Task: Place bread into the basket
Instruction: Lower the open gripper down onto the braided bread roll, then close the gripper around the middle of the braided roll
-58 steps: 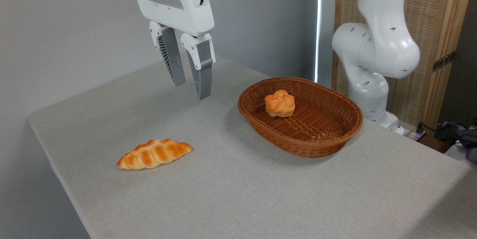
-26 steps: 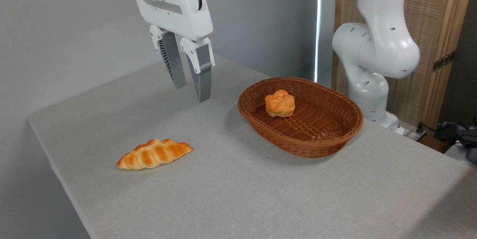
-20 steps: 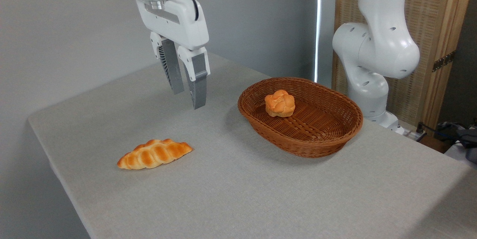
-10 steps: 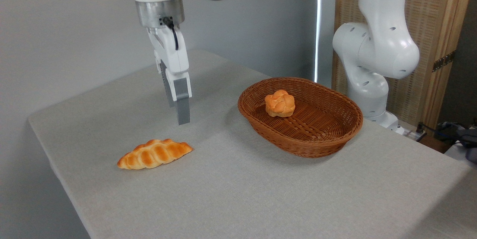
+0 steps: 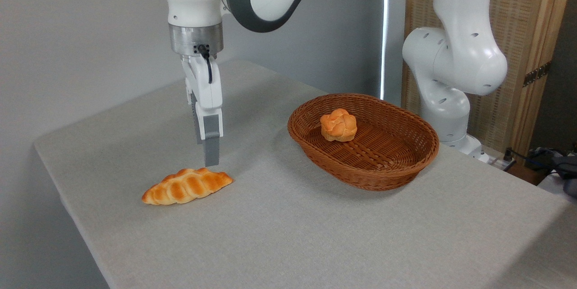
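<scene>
Grey fingers of the gripper [image 5: 210, 160] point down, seen edge-on, so their gap cannot be judged; they hold nothing, just above the bread [image 5: 186, 185] lying near the table's [image 5: 315, 235] left edge. Bare cloth separates it from the basket [image 5: 363, 139], which holds a bun [image 5: 338, 125].

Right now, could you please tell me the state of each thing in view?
Bread: lying flat on the table, outside the basket, ungrasped.
Basket: upright, holding only the bun.
Bun: resting inside the basket.
Gripper: above the bread, seen edge-on; opening cannot be told.
</scene>
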Motion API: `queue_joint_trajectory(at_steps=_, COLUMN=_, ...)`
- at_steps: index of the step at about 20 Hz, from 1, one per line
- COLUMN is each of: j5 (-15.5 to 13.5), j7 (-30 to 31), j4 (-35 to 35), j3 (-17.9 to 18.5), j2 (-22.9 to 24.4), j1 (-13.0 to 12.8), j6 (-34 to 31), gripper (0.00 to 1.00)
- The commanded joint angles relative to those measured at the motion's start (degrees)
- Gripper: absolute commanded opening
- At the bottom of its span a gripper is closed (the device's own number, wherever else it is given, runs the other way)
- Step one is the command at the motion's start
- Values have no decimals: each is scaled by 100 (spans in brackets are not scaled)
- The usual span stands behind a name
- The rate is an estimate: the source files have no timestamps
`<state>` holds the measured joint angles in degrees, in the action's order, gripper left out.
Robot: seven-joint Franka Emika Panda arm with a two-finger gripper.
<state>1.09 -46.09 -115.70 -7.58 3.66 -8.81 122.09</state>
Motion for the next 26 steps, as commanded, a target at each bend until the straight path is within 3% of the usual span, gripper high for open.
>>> queue_joint_trajectory(at_steps=1, j5=22, j7=-120, j4=-75, j3=37, j2=-75, j1=11, j6=367, gripper=100)
queue_joint_trajectory(at_steps=10, j5=-13, j7=-85, j4=-93, j3=20, j2=-700, j1=-235, j6=1045, gripper=100)
queue_joint_trajectory(at_steps=15, j5=-347, j7=-84, j4=-93, j3=20, j2=-700, j1=-235, j6=1185, gripper=100)
queue_joint_trajectory(at_steps=26, j5=154, j7=-137, j4=-93, j3=-7, j2=-981, j1=-288, j6=1370, gripper=100)
